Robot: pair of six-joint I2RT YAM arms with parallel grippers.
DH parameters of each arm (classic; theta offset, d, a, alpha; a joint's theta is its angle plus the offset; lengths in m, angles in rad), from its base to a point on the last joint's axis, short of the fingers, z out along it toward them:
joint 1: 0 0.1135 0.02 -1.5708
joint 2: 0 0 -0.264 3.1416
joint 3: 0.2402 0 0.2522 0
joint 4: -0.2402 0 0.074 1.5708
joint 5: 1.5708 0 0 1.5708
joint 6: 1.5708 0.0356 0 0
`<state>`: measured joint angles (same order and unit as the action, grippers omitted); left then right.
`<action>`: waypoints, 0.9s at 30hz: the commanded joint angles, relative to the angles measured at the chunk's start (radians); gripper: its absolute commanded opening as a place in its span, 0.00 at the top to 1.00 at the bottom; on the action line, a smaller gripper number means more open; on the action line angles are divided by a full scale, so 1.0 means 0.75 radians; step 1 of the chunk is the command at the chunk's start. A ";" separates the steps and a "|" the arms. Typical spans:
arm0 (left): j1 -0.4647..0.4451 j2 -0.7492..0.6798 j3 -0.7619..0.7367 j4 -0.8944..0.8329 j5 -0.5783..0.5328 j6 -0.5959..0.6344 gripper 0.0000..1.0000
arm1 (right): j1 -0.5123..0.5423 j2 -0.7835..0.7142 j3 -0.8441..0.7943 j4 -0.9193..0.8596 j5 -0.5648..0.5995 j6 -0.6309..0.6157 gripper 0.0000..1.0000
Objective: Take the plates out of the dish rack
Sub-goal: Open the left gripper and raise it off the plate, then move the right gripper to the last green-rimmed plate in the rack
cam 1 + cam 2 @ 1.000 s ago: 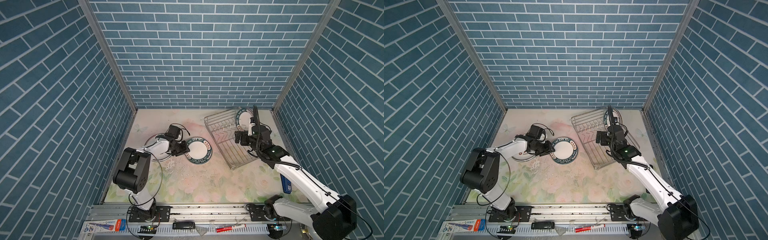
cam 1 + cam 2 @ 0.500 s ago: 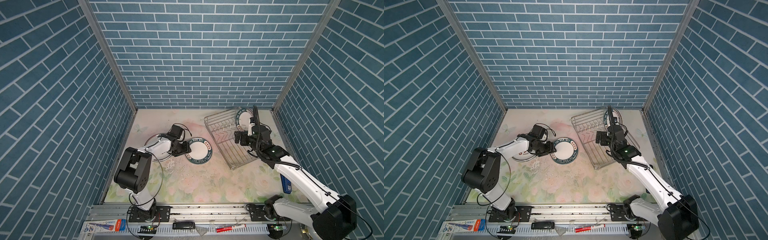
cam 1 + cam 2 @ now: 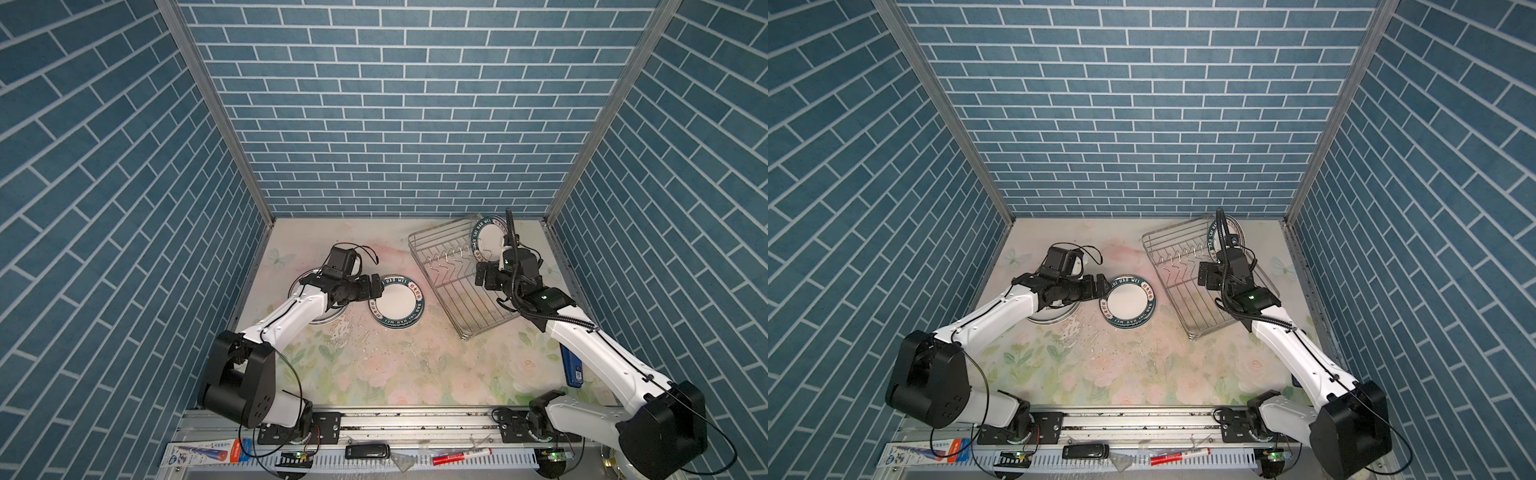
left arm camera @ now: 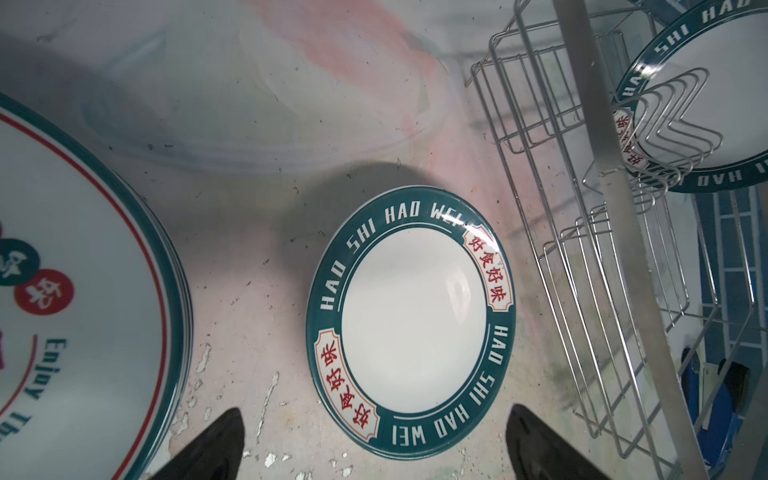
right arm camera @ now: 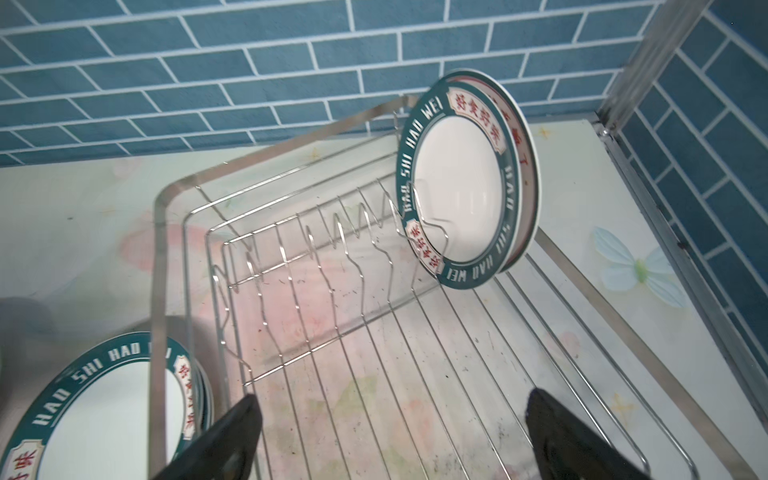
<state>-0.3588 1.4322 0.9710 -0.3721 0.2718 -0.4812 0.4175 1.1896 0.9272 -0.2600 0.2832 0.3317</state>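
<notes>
Two arms outstretched, left claw [image 3: 372, 287] released beside flat plate [image 3: 397, 302], right claw [image 3: 483, 275] released over dish rack [image 3: 449, 286].

The silver wire dish rack [image 3: 455, 297] holds two plates on edge in its far-end slots: a green lettered-rim plate [image 5: 457, 187] in front of a red-rimmed plate [image 5: 530, 174]. Just beside the rack's left side, a small stack of green-rimmed plates [image 3: 397, 302] lies flat. Farther left lie larger plates [image 4: 83, 249].

glossy plates [image 4: 411, 316], shiny wire rack [image 5: 374, 332]
</notes>
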 commanded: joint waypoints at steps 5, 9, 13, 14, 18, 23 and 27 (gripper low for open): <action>-0.002 -0.073 -0.039 0.022 -0.072 -0.019 0.01 | -0.138 0.196 0.256 -0.060 -0.046 -0.024 0.06; -0.002 -0.118 -0.050 0.038 -0.056 -0.045 0.01 | -0.160 0.334 0.353 -0.053 -0.083 -0.011 0.09; -0.002 -0.129 -0.050 0.024 -0.135 -0.082 0.01 | -0.181 0.451 0.441 -0.048 -0.096 -0.022 0.13; -0.002 -0.128 -0.058 0.035 -0.142 -0.087 0.01 | -0.187 0.482 0.468 -0.054 -0.107 -0.028 0.13; -0.002 -0.134 -0.070 0.064 -0.114 -0.095 0.01 | -0.206 0.575 0.539 -0.075 -0.099 -0.052 0.14; -0.002 -0.137 -0.072 0.072 -0.114 -0.091 0.01 | -0.233 0.607 0.557 -0.077 -0.120 -0.064 0.16; -0.002 -0.133 -0.067 0.064 -0.118 -0.100 0.01 | -0.254 0.616 0.563 -0.092 -0.137 -0.071 0.16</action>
<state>-0.3588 1.3407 0.9306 -0.3244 0.1986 -0.5495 0.2371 1.6424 1.3006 -0.3073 0.1986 0.3122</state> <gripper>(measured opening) 0.994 0.837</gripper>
